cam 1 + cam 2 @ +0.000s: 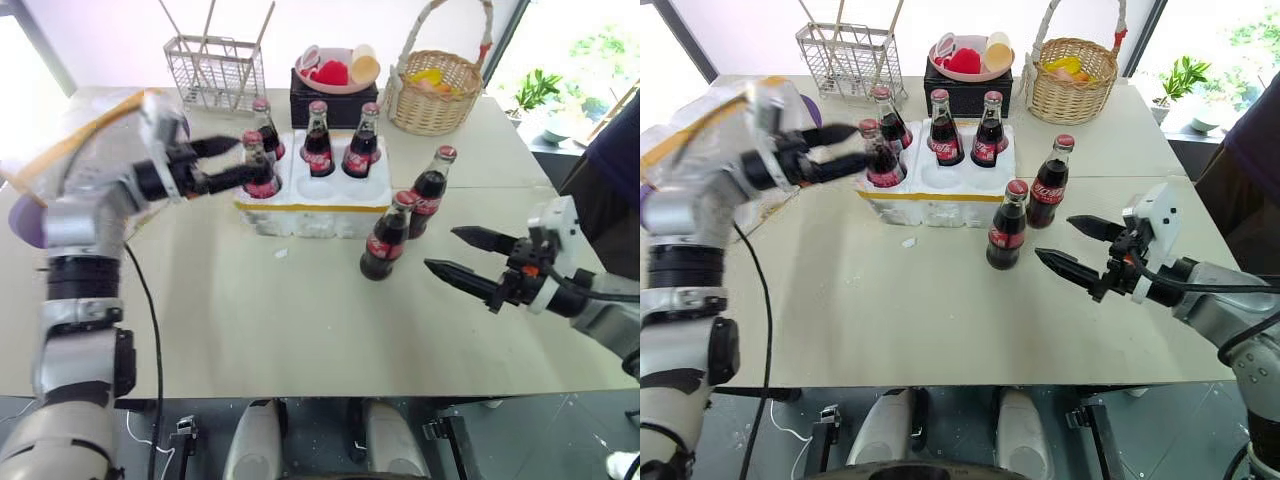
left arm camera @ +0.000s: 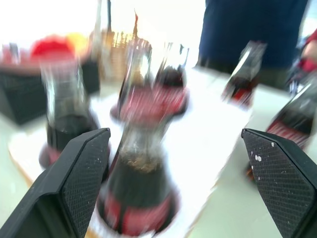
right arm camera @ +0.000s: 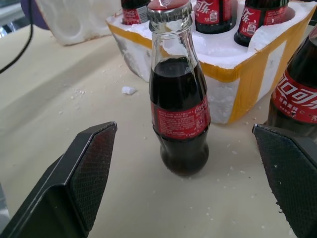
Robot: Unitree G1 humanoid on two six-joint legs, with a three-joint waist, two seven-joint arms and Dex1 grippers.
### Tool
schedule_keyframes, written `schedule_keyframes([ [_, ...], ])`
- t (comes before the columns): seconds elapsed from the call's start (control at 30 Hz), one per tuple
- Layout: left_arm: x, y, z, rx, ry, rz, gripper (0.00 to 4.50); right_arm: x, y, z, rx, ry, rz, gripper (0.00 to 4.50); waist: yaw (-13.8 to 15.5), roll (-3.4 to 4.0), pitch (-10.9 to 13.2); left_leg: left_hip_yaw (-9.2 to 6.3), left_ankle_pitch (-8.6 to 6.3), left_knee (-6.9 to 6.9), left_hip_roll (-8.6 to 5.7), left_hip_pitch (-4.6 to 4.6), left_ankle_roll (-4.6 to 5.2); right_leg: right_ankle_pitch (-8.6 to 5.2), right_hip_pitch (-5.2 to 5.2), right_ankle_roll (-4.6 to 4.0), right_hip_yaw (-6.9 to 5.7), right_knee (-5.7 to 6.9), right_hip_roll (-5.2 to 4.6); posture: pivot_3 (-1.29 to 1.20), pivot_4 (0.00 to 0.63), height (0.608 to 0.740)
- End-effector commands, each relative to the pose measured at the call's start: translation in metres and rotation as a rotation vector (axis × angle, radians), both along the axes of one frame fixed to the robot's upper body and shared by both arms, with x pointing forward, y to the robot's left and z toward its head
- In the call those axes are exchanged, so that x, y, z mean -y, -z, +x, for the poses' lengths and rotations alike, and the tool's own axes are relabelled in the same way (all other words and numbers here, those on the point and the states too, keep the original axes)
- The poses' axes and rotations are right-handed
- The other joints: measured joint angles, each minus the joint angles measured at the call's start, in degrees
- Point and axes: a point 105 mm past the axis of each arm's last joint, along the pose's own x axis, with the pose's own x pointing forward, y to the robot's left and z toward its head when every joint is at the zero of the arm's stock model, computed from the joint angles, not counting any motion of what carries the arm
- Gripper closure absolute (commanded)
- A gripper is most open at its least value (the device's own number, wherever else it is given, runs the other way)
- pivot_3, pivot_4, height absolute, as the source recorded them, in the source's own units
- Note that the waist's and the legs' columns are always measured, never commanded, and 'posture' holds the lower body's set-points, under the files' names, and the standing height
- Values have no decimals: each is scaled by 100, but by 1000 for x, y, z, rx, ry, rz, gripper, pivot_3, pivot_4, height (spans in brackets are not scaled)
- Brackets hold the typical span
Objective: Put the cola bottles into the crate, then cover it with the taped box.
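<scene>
Right wrist view has my right gripper (image 3: 185,183) spread wide, lined up to close on the nearest cola bottle (image 3: 179,106).

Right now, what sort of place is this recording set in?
Likely an indoor test or demo room by a window, not a real kitchen or warehouse: a plain table staged with a wire rack, a wicker basket and cola bottles in a styrofoam crate, with greenery outside.

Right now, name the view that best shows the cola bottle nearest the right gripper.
Right wrist view: the cola bottle stands centred between the open fingers. Both eye views show it smaller, standing on the table beside the crate.
</scene>
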Motion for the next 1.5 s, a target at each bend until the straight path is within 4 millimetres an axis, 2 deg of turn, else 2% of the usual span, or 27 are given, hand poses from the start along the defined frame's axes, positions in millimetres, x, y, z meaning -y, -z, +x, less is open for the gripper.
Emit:
schedule_keyframes([
  [0.03,26,-1,-62,-10,221,97,59,-9,5,7,30,21,13,0,-59,8,-3,2,-1,-2,0,3,1,-4,-1,-7,2,-1,-1,0,150,740],
  [0.17,46,31,-77,-79,265,160,59,-16,9,19,31,18,35,0,13,19,-8,1,0,5,-4,17,0,-11,12,-20,2,10,-4,0,150,740],
  [0.3,59,54,-71,-102,227,168,59,-29,15,38,35,17,68,0,-2,15,-6,-1,0,12,-4,35,-2,-11,29,-22,1,9,-3,0,150,740],
  [0.6,60,59,-68,-113,185,154,59,-52,37,61,2,-12,104,0,-8,17,-5,-3,-1,3,-4,17,2,-12,11,-20,2,11,4,0,150,740],
  [0.73,59,61,-67,-115,172,160,59,-58,40,71,13,-6,105,0,-3,18,-5,-1,-1,6,-4,17,1,-11,11,-21,4,13,4,0,150,740],
  [0.83,49,64,-62,-123,116,153,0,-60,20,69,59,-31,165,827,-7,19,-5,-2,-1,6,-3,16,1,-12,10,-21,3,13,4,0,150,740],
  [0.9,41,65,-61,-134,77,137,0,-64,4,56,89,-109,196,1663,-8,20,-4,-2,-1,4,-3,16,1,-12,9,-20,3,13,4,0,150,740],
  [0.97,32,65,-61,-147,41,116,0,-68,-9,45,98,-180,222,1654,-7,24,0,-2,-1,4,-2,7,1,-12,-3,-20,3,17,4,0,150,740],
  [1.03,18,66,-59,-157,-28,91,0,-75,-34,33,124,-284,259,1654,-6,26,2,-1,-1,4,-2,4,1,-11,-8,-20,4,22,4,0,150,740],
  [1.13,7,65,-56,-155,-96,63,0,-83,-60,27,154,-376,287,1654,-37,32,6,1,-1,4,-1,6,1,-11,-12,-21,4,27,3,0,150,740],
  [1.27,0,59,-53,-131,-153,11,0,-103,-95,50,226,-388,310,1654,-60,33,7,1,-1,4,1,8,1,-11,-18,-23,3,36,4,0,150,740],
  [1.33,1,56,-52,-119,-159,0,0,-115,-108,74,255,-331,305,1654,-65,33,7,2,-1,2,1,7,1,-11,-20,-22,3,39,4,0,150,740],
  [1.4,3,55,-52,-112,-159,-6,0,-125,-113,94,263,-283,291,1654,-78,33,7,3,-1,2,0,5,1,-11,-23,-21,3,39,4,0,150,740],
  [1.5,9,54,-56,-96,-145,-2,0,-145,-107,128,244,-210,253,1654,-100,32,7,3,-1,2,-1,-1,1,-10,-25,-20,3,40,4,0,150,740],
])
